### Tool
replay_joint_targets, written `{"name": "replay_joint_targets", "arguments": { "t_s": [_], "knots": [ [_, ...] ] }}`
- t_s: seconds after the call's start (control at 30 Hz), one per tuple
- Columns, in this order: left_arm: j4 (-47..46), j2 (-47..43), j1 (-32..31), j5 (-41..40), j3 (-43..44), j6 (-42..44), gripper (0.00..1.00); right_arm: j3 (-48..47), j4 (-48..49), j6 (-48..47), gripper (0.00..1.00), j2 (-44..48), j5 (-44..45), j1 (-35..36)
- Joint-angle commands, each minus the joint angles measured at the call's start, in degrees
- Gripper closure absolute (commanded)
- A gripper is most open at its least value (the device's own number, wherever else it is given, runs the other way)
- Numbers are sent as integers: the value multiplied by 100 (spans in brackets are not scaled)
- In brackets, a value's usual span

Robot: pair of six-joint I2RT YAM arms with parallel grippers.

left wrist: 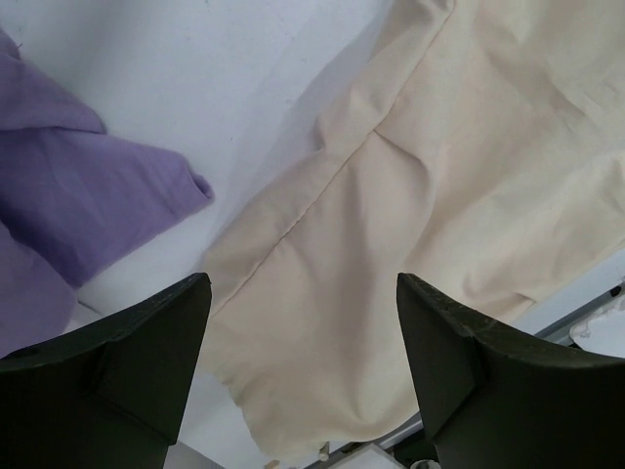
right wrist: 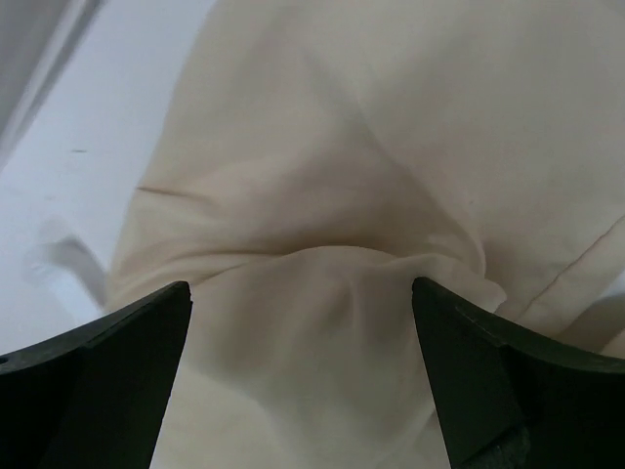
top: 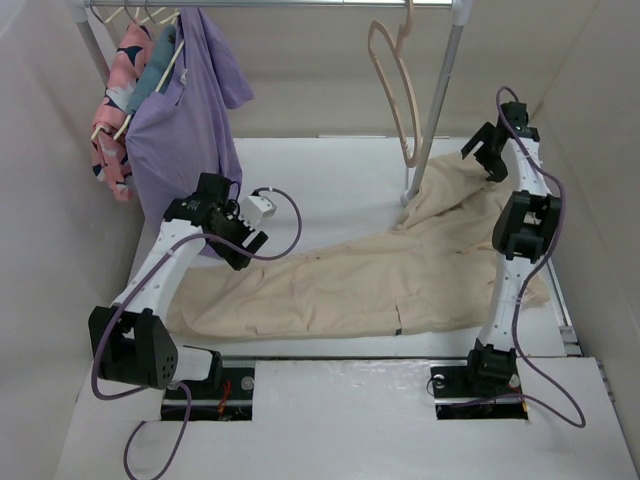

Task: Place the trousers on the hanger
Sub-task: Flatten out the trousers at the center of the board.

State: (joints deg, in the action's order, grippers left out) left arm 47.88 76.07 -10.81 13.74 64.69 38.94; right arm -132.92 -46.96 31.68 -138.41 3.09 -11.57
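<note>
The cream-beige trousers point(top: 370, 280) lie spread and wrinkled across the white table, legs running left toward the near edge. The pale pink hanger point(top: 392, 80) hangs empty by its hook from the rail at the back. My left gripper point(top: 243, 248) is open above the trouser leg end point(left wrist: 332, 293), holding nothing. My right gripper point(top: 487, 160) is open above the bunched waist part of the trousers point(right wrist: 322, 283) at the right back, holding nothing.
A purple shirt point(top: 185, 110) and a pink patterned garment point(top: 115, 105) hang on wooden hangers at the rail's left; the shirt's hem point(left wrist: 78, 195) reaches the table beside my left gripper. The rail's upright post point(top: 432, 110) stands by the trousers. Walls close both sides.
</note>
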Motion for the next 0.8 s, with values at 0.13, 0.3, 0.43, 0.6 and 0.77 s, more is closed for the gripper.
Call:
{"name": "replay_joint_targets", "arguments": {
  "t_s": [0.13,0.3,0.43,0.6,0.77],
  "knots": [
    [117,-5,-9,-222,317,-255,27,-139,-464,-618,20,-397,605,269],
    [117,48,-9,-275,448,-203,27,985,-61,-619,100,181,359,183],
    [117,48,-9,-222,501,-62,27,2862,694,-619,100,1402,192,15],
    [-86,-5,-175,-222,212,9,33,4790,1259,-830,100,3537,428,400],
    [-209,-137,-386,243,141,201,33,6399,1768,-1040,100,5234,921,1707]
  ]
}}
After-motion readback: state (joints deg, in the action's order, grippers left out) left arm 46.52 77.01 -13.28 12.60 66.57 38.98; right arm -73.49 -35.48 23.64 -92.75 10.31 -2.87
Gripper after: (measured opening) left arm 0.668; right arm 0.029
